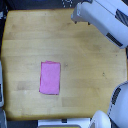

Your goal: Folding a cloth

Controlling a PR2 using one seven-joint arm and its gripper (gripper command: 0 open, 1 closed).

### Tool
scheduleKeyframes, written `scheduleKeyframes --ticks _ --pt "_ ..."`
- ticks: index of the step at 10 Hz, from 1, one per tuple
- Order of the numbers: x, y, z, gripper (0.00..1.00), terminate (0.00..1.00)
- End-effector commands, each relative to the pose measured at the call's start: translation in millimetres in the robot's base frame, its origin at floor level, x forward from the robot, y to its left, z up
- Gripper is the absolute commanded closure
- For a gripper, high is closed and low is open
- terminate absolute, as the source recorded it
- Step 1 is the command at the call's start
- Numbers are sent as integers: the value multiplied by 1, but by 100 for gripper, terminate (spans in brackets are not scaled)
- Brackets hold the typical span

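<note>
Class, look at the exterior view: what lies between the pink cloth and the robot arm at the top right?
Nothing but bare wooden tabletop. In the exterior view, the cloth lies flat and apart from the arm; no object sits between.
</note>
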Motion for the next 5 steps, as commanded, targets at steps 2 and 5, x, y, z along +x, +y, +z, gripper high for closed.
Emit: scheduleKeyframes --ticks 2,5 --pt "15 -38 11 0 0" --pt "19 -43 -2 0 100"
